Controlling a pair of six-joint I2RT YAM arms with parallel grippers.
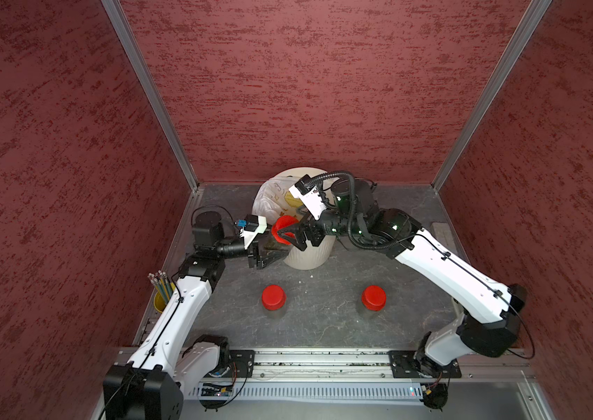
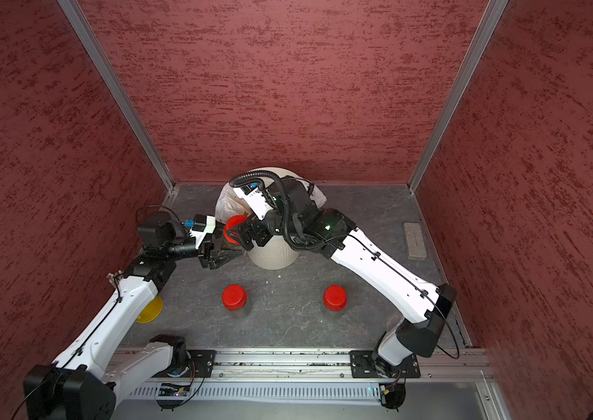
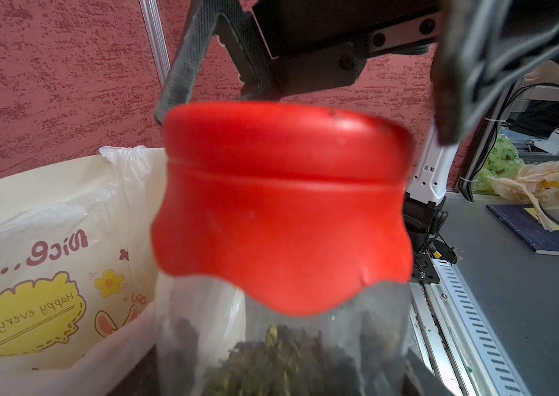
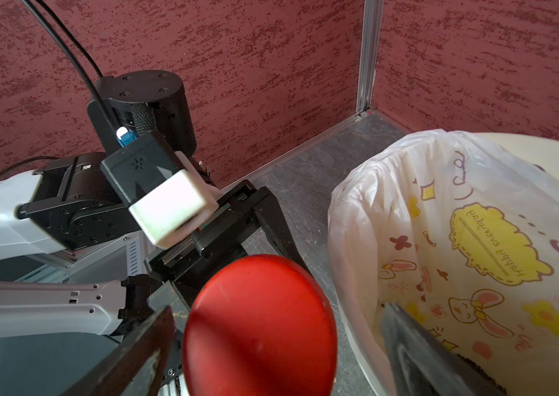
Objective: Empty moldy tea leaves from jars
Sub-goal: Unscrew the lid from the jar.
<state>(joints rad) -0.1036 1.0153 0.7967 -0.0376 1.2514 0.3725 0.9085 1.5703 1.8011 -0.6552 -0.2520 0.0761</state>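
While tight in left gripper (image 1: 277, 251), clear cylindrical jar (image 3: 281, 346), glossy red lid (image 3: 285, 205); right gripper (image 4: 271, 322) agape around lid.

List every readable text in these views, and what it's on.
"Nice...": pink print on the white bin bag, reads mirrored in the left wrist view.
"Happy everyday": in the yellow cloud on the same bag, also mirrored.
Small pink word beside the bunny on that bag: too small to read.
Blue book and green bag outside the cell: any print is too blurred to read.
Red lid: no text visible.
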